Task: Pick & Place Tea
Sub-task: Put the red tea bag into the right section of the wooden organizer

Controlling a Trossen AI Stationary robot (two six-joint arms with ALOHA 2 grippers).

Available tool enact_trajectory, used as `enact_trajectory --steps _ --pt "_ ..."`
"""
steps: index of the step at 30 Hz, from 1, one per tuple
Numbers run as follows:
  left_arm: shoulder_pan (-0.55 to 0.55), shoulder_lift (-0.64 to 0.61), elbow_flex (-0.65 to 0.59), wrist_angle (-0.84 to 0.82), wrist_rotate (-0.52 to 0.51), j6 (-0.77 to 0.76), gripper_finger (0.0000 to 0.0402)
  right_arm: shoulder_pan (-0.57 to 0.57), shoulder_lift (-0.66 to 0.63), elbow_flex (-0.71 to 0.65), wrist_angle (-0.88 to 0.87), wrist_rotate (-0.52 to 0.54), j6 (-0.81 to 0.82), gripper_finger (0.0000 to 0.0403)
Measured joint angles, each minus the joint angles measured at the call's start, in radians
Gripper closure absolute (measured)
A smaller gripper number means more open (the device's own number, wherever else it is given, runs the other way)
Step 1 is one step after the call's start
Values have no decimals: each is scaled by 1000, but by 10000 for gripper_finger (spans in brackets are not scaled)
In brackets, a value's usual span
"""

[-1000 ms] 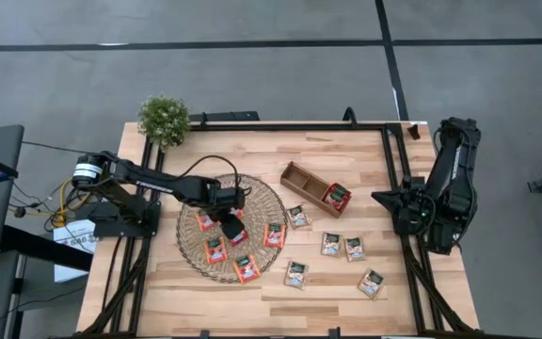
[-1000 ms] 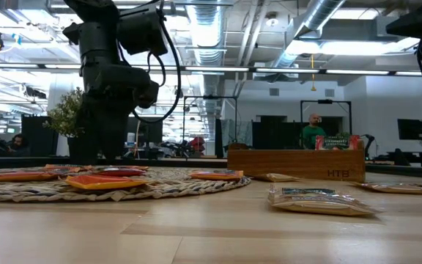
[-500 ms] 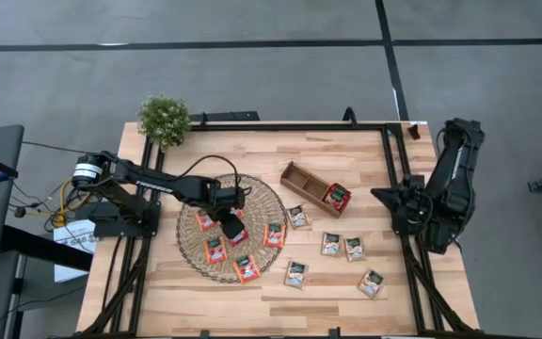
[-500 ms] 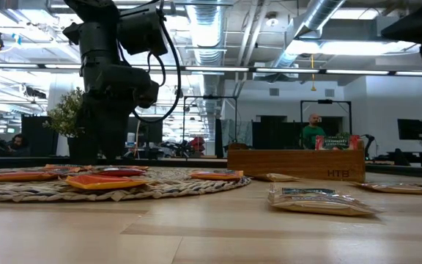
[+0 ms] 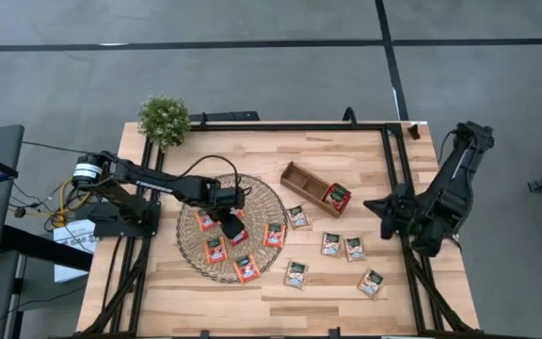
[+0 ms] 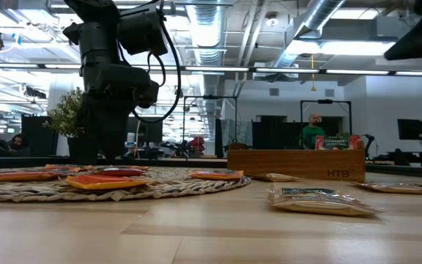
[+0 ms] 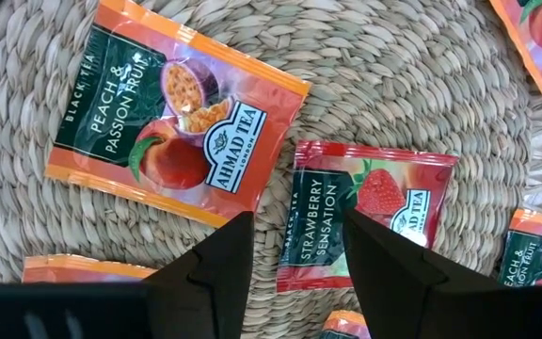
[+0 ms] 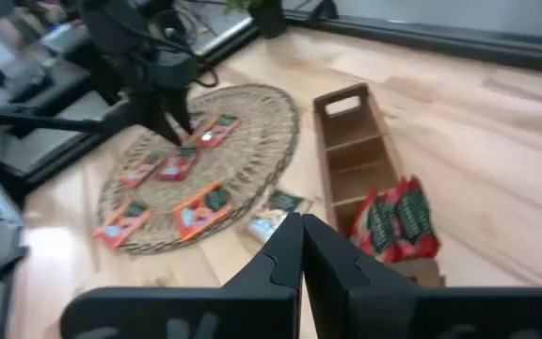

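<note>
Tea sachets lie scattered: several on the round wicker mat (image 5: 231, 226), others on the bare table (image 5: 346, 155), a few upright in the wooden tray (image 5: 301, 179). Over the mat, the left gripper (image 7: 294, 245) hangs part-open and empty, the strawberry sachet (image 7: 370, 226) directly beneath, its long side crosswise to the fingers. The right gripper (image 8: 301, 247) is coming down shut, well apart.
</note>
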Motion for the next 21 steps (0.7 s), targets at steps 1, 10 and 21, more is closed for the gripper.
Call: enact_trajectory --steps 1,10,21 --pt "0 0 0 0 1 0 245 -31 0 0 17 -19 -35 403" --pt "0 0 0 0 16 0 245 -368 -14 0 199 -320 -434 403" --pt "0 0 0 -24 16 17 245 -633 -13 -1 368 -509 -780 403"
